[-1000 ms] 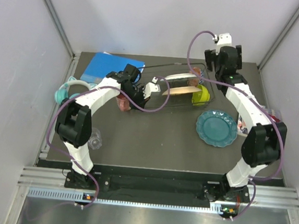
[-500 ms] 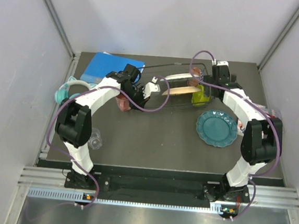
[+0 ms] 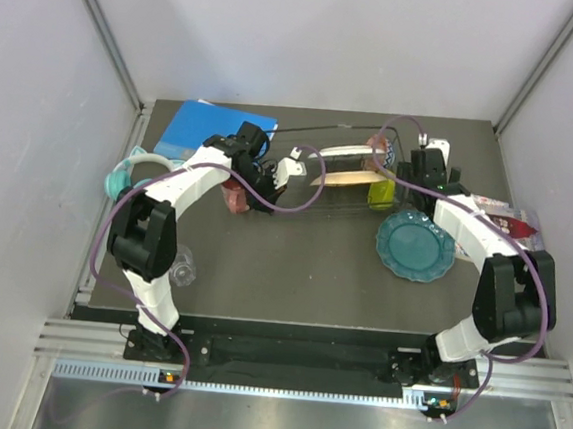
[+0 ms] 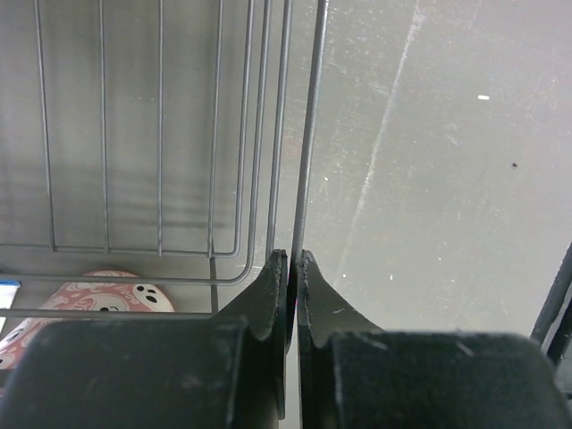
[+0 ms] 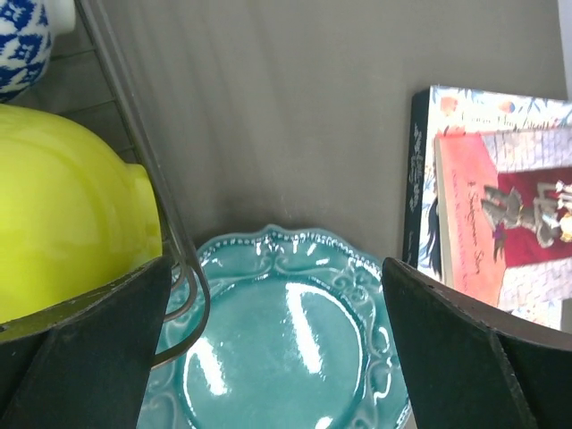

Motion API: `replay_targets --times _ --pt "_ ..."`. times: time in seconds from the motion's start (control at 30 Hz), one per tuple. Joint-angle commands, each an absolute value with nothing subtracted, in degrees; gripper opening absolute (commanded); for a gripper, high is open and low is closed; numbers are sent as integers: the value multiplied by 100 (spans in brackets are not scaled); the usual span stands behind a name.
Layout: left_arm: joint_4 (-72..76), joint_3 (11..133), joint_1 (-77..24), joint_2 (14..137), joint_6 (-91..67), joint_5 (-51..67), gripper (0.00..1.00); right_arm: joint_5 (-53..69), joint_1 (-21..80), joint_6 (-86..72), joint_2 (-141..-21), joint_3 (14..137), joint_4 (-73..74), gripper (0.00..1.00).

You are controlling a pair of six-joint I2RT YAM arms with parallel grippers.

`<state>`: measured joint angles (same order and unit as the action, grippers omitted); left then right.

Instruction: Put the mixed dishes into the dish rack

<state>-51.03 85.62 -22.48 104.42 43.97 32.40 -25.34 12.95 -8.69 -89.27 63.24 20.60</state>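
The black wire dish rack (image 3: 332, 208) stands at the table's back middle. It holds the white plate (image 3: 347, 150), the peach plate (image 3: 345, 176) and the lime bowl (image 3: 383, 194). A small reddish dish (image 3: 378, 141) sits at its far right corner. My left gripper (image 3: 283, 173) is shut on the rack's left rim wire (image 4: 304, 152), fingertips pinching it (image 4: 291, 260). A red patterned dish (image 4: 94, 290) lies beside it, under my left arm (image 3: 236, 199). My right gripper (image 5: 275, 268) is open above the teal scalloped plate (image 5: 286, 349), which lies right of the rack (image 3: 416, 246). The clear glass (image 3: 184, 264) stands near left.
A blue book (image 3: 213, 132) lies at the back left, teal headphones (image 3: 130, 173) at the left edge. Picture books (image 5: 500, 197) lie by the right edge. A blue-and-white piece (image 5: 20, 36) sits in the rack beyond the lime bowl (image 5: 63, 223). The rack's corner wire (image 5: 179, 259) runs by my right gripper's left finger.
My right arm has swung from behind the rack down to its right end, over the teal plate's far rim. My left arm has stayed on the rack wire.
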Motion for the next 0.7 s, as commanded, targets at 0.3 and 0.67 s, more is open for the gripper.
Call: replay_targets --times 0.3,0.67 --pt "-4904 9491 -2434 11214 3832 3129 1 -1863 1283 -1301 -7823 5264 2663 97" --pt "-4913 10169 -2268 11558 3612 3032 1 -1969 1020 -2644 -6496 4694 3357 100"
